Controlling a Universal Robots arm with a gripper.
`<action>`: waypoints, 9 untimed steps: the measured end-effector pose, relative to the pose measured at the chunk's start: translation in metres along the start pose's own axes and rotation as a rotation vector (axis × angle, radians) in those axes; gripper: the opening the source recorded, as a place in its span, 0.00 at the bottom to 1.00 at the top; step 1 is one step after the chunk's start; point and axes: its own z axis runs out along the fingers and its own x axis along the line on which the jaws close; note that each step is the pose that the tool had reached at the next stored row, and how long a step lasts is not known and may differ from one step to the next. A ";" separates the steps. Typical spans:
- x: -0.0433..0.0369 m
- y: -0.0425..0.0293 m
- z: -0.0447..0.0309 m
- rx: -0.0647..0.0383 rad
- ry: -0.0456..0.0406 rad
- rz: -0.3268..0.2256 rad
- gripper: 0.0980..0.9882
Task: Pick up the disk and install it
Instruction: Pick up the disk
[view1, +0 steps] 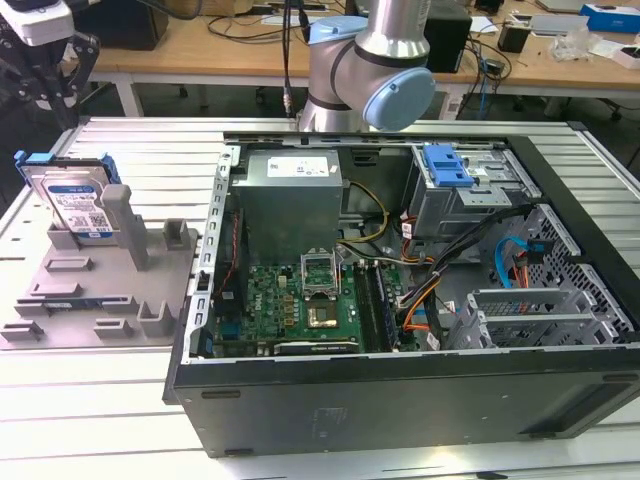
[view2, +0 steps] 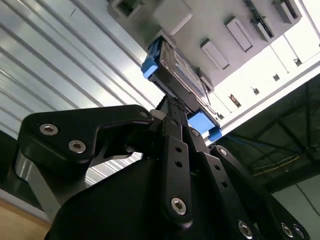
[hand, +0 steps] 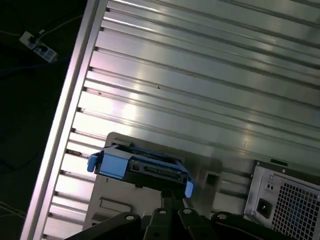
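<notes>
Pincer (hand: 169, 196) poised above disk (hand: 142, 167), upright in holder (view1: 90, 290)

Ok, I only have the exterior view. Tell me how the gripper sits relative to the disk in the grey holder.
Observer: In the second wrist view the gripper is aimed at the disk and close to its edge. I cannot tell whether they touch.
Operator: Give me which edge.
Observer: In the first wrist view it is the dark connector edge, between the ends of the blue bracket.
Operator: Report what lies beside it there.
Observer: The computer case's rear panel, with a vent grille and a power socket, stands apart from the disk.
</notes>
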 end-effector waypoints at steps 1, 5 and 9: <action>0.0000 0.0000 0.0001 -0.001 0.0011 -0.027 0.01; 0.0000 0.0000 0.0001 -0.003 0.0052 -0.117 0.01; 0.0000 0.0000 0.0001 -0.005 0.0105 -0.235 0.01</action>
